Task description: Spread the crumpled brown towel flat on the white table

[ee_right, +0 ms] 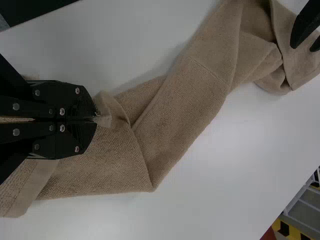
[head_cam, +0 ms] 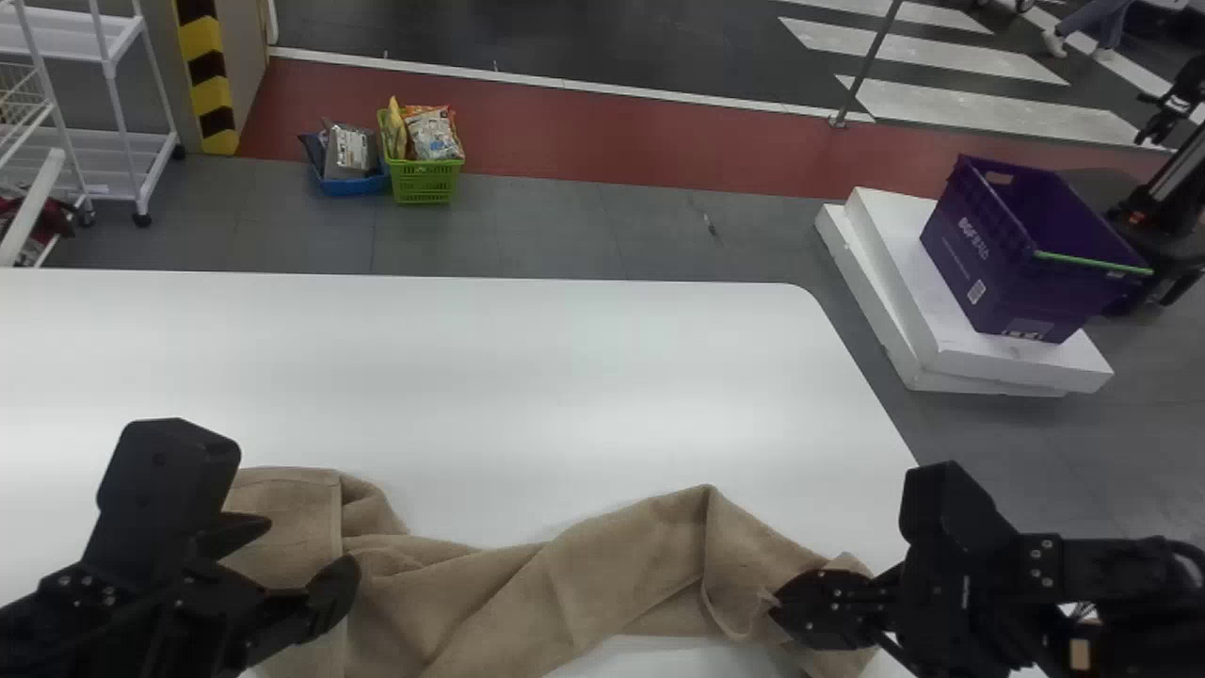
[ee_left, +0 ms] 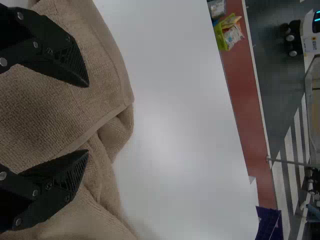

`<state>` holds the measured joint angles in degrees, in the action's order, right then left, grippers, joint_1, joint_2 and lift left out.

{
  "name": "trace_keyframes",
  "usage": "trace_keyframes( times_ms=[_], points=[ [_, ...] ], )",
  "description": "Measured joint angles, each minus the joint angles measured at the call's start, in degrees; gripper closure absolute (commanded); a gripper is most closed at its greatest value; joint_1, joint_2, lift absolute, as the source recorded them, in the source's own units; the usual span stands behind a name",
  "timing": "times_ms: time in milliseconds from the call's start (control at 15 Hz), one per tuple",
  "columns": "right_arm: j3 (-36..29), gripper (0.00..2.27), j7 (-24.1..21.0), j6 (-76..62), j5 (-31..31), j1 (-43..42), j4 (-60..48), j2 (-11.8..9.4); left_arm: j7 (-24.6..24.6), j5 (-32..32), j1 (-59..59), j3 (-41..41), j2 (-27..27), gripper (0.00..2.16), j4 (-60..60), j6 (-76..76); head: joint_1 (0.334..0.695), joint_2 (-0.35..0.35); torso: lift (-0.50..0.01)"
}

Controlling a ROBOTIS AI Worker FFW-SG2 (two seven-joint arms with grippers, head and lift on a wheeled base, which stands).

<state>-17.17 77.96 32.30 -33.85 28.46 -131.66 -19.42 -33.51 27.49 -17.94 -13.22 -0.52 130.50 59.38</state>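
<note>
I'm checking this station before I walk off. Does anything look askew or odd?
Mainly the brown towel: it lies twisted and folded over itself on the white table, with the right gripper pinching it near one end. I see no spill or damage.

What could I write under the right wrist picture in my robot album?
The robot's right claw pinches a bit of the twisted brown towel on the white table.

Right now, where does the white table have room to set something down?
Bare: the wide stretch of white table between the brown towel and the far edge. Crowded: the near side, where the towel runs from under the open left gripper to the right gripper, shut on it.
</note>
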Motion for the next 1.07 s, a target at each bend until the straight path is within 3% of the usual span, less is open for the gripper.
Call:
trace_keyframes(
  times_ms=[333,400,533,667,733,800,1067],
  points=[
    [0.0,1.12,0.0,0.0,0.0,0.0,0.0,0.0,3.4,2.3,1.4,-3.3,0.0,0.21,-2.0,-0.2,0.695,-0.312,-0.123],
    [-0.2,1.12,0.0,0.0,0.0,0.1,0.0,0.0,3.6,3.7,1.9,-3.8,0.0,0.3,-3.0,-0.2,0.695,-0.31,-0.123],
    [-0.6,1.12,0.0,0.0,0.1,0.2,0.0,0.0,3.6,5.6,2.6,-4.2,0.0,0.71,-4.5,-0.1,0.695,-0.306,-0.123],
    [-0.6,1.12,0.0,0.0,0.2,0.2,0.0,0.0,2.7,6.0,2.8,-3.7,0.0,0.74,-4.8,0.0,0.695,-0.302,-0.123],
    [-0.6,1.12,0.0,0.0,0.2,0.2,0.0,0.0,2.0,6.1,2.8,-3.3,0.0,1.14,-4.8,0.0,0.695,-0.299,-0.123],
    [-0.5,1.12,0.0,0.0,0.2,0.1,0.0,0.0,1.2,6.4,2.8,-2.7,-0.1,1.25,-4.7,0.0,0.695,-0.29,-0.123],
    [-0.3,1.12,0.0,0.0,0.2,-0.3,0.0,0.0,0.6,5.6,1.1,0.2,-0.1,1.25,-1.7,-0.1,0.695,-0.264,-0.123]
  ],
)
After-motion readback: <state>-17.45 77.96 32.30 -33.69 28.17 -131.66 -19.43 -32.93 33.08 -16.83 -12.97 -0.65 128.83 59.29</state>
